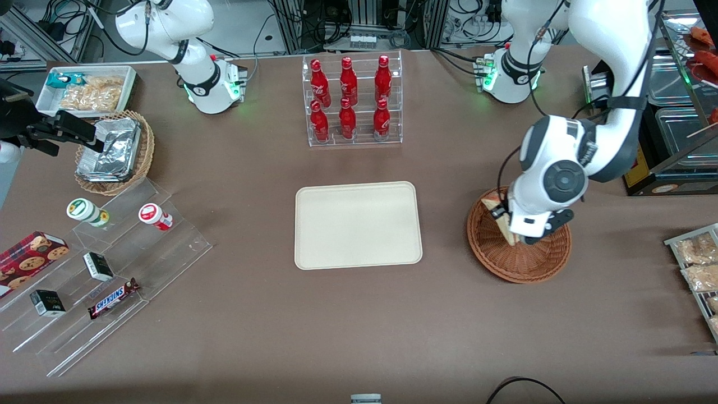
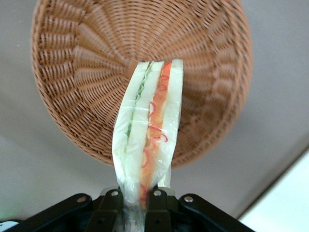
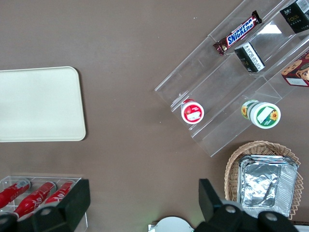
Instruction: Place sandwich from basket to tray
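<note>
My left gripper (image 1: 517, 234) hangs over the reddish-brown wicker basket (image 1: 533, 264), toward the working arm's end of the table. It is shut on the sandwich (image 1: 501, 215), a wrapped white-bread wedge. In the left wrist view the sandwich (image 2: 149, 130) shows its red-orange and green filling, pinched at one end in the gripper (image 2: 136, 209) between the black fingers (image 2: 159, 209). It hangs clear above the basket (image 2: 82, 72), which holds nothing else. The cream tray (image 1: 358, 224) lies flat and bare at mid-table beside the basket; a corner of it shows in the left wrist view (image 2: 287, 203).
A clear rack of red bottles (image 1: 352, 101) stands farther from the front camera than the tray. Snack packets (image 1: 695, 264) lie at the working arm's table edge. A tan basket of foil packets (image 1: 115, 151), a white snack bin (image 1: 90, 90) and clear steps with snacks (image 1: 101, 269) lie toward the parked arm's end.
</note>
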Robot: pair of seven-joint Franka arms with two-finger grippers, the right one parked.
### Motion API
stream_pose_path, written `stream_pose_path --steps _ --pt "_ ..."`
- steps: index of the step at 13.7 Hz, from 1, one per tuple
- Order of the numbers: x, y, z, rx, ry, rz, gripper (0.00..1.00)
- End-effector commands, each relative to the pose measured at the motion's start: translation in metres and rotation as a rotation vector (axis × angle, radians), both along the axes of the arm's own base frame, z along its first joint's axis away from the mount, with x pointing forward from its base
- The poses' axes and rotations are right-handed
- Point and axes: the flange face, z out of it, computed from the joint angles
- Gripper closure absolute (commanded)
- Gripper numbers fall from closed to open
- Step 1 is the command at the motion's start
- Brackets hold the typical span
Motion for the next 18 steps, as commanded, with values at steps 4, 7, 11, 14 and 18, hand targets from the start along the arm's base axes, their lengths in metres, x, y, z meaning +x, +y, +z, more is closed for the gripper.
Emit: stream_pose_path --steps 4,7,11,14,18 --pt "-0.023 -0.121 -0.013 0.002 0.007 -0.183 0.89" --pt "-0.022 -0.188 -0.035 -0.013 -0.005 -0.286 0.88" --pt "-0.019 -0.246 -0.049 -0.087 -0.021 -0.309 0.89" --pt "-0.026 -0.294 -0.06 -0.11 -0.035 -0.312 0.9" --pt "-0.032 -0.336 -0.071 -0.124 -0.062 -0.309 0.9"
